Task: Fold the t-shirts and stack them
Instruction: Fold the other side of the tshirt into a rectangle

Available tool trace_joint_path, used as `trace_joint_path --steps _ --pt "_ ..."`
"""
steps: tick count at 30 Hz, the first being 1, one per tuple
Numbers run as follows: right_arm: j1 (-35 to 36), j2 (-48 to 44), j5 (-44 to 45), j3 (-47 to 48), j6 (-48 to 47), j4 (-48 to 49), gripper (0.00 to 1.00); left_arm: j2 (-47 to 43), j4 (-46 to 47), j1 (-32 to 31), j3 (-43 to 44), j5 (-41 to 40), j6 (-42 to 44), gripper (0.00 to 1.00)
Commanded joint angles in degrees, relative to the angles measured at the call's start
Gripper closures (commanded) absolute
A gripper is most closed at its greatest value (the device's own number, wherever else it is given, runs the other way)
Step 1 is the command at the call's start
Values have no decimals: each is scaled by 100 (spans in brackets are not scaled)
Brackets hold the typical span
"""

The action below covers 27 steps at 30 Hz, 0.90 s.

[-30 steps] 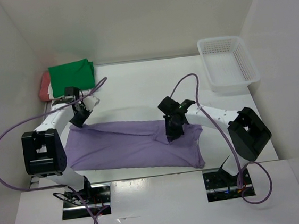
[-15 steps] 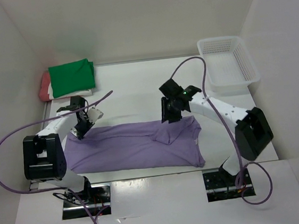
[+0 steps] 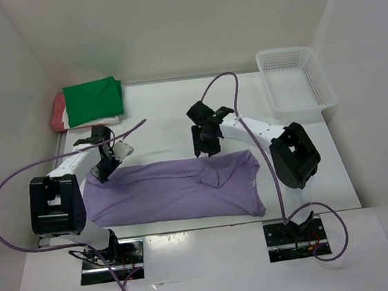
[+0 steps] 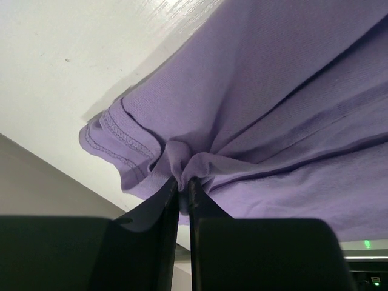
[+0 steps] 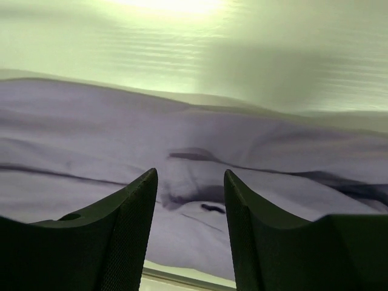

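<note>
While basket [image 3: 300,111] stands apart, lavender shirt [image 3: 171,193] lies outside.

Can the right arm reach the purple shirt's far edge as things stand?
Probably yes: the right gripper hangs open at the purple shirt's far edge, nothing between. The left gripper pinches the left corner, well clear.

A white plastic mesh basket [image 3: 297,82] stands well to the right of the right pincer [image 3: 203,148] and farther back, apart from it, at the far right corner of the white table [image 3: 157,121]. Bare tabletop shows between the right pincer and the left pincer [image 3: 101,170], and beyond both. 3 white walls [image 3: 168,30] close the table in: 1 far behind the pincers, 1 left of the left pincer, 1 right of the basket. Nearer than both pincers lies a white board [image 3: 207,269] with 2 rectangular cut-outs.
</note>
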Motion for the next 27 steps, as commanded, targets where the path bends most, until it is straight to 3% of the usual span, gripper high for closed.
trace_joint_path --steps 1,13,18,21,26,27 --pt "286 174 139 269 -93 -26 48 -178 -163 -29 63 15 -61 85" --pt "489 771 209 550 83 -140 52 -178 -163 -135 63 67 -166 84" --pt "489 886 323 550 197 -140 62 -178 -163 -135 63 67 -167 84" --pt "489 886 323 550 197 -193 73 -231 -163 -135 10 67 -167 84" --pt "489 772 323 322 197 -193 81 -231 -163 -188 10 67 -167 82" --pt "489 772 323 321 197 -193 86 -231 -163 -188 10 67 -167 82"
